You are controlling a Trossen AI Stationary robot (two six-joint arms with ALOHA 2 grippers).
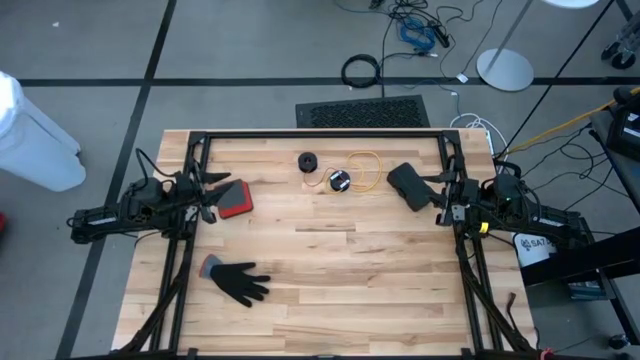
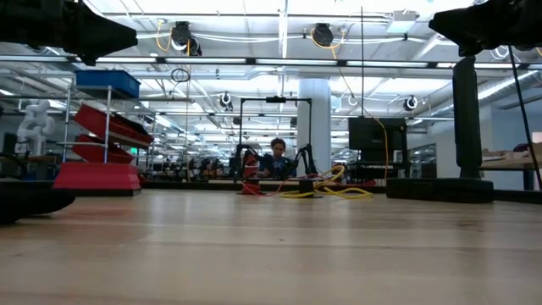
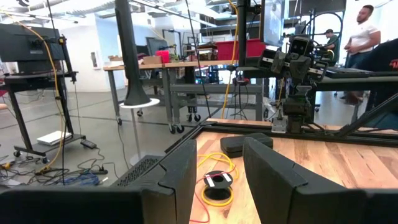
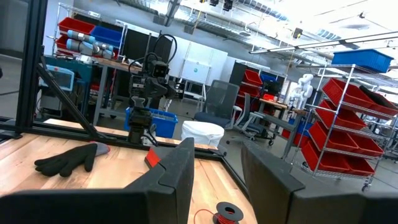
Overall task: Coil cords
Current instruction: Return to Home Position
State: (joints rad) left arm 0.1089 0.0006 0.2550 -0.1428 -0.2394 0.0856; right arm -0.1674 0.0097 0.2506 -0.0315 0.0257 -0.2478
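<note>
Two cords lie near the back edge of the table [image 1: 330, 300], between the arms. The yellow-orange cord [image 1: 362, 170] spreads in loose loops at a small round spool [image 1: 340, 181]. The red cord [image 1: 308, 161] sits wound on a second spool just to the left of that spool. The left gripper [image 3: 219, 148] hangs open at the table's left side, next to a red block [image 1: 236, 198]. The right gripper [image 4: 216, 150] hangs open at the right side, near a black pad [image 1: 406, 185]. A black glove [image 1: 240, 282] lies well apart, toward the front.
</note>
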